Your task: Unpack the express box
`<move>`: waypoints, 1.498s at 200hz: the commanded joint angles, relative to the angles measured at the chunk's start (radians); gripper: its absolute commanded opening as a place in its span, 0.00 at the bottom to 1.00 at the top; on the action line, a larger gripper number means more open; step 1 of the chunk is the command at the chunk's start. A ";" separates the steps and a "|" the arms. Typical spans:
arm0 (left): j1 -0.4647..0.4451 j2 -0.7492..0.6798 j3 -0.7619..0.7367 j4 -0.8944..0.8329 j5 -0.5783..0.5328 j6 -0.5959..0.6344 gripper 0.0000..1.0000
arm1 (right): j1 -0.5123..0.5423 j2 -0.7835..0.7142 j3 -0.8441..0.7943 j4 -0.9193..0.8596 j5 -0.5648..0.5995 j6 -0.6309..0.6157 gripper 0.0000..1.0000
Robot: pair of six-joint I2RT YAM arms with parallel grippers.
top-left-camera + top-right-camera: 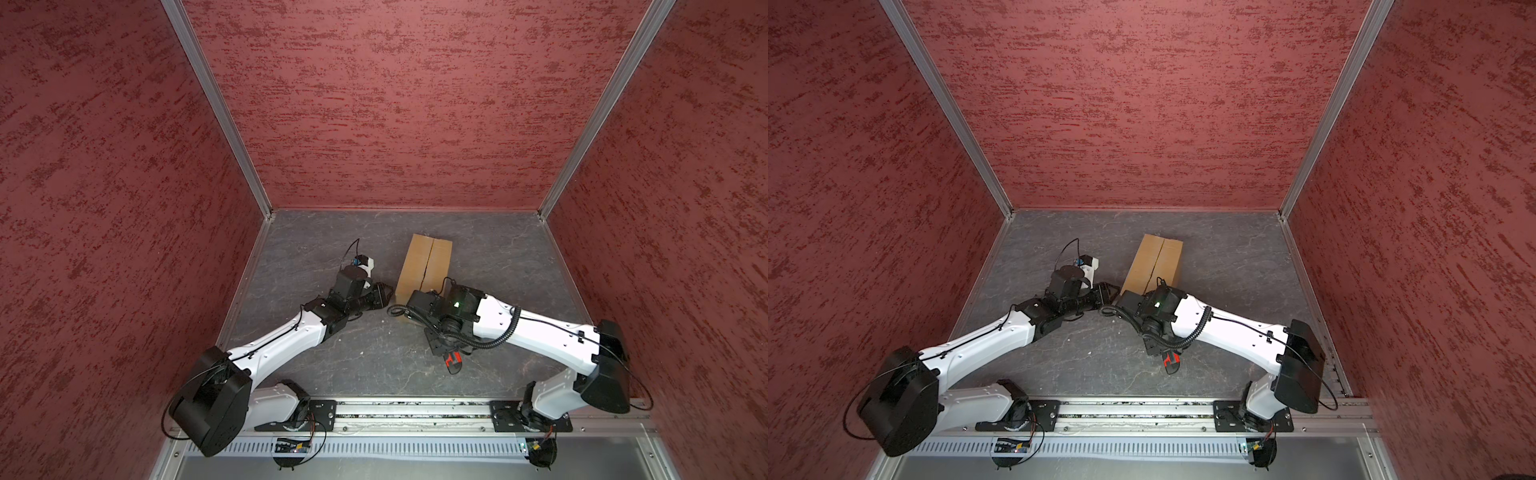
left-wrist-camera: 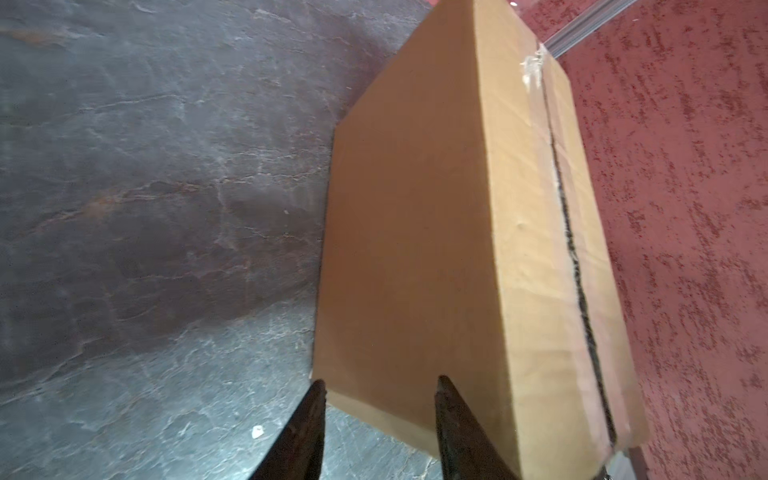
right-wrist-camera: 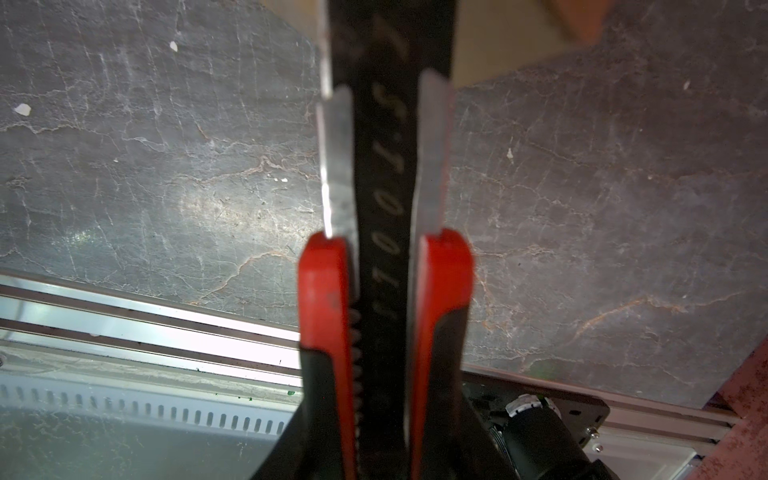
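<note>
- The express box (image 1: pixel 424 266) lies on the counter (image 1: pixel 519 270) with its flaps down. The centre seam is slit to a dark gap, and I can't see what's inside.
- My left fingers (image 2: pixel 305 436) stand apart at the box's near left corner; I can't tell whether they touch it.
- My right fingers (image 3: pixel 286 463) are clamped on a red-and-black utility knife (image 3: pixel 386 199), off the box's near end. In both top views that wrist hides the box's near end.

The express box (image 1: pixel 424 266), a plain brown oblong carton, lies flat on the grey surface (image 1: pixel 519 266) near the centre of both top views. Its flaps are closed, and the centre seam is slit dark along nearly its whole length.
</note>
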 commanded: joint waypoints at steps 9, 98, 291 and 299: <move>-0.041 -0.020 -0.026 0.083 0.011 -0.019 0.42 | -0.021 -0.004 0.025 0.003 0.002 -0.011 0.00; -0.183 -0.032 -0.066 0.137 -0.054 -0.053 0.41 | -0.053 -0.009 0.026 0.025 -0.026 -0.057 0.00; -0.224 -0.045 -0.057 0.141 -0.156 -0.076 0.41 | -0.053 0.013 0.091 0.069 -0.128 -0.227 0.00; -0.223 -0.046 -0.059 0.142 -0.154 -0.079 0.41 | -0.053 0.017 0.093 0.068 -0.129 -0.229 0.00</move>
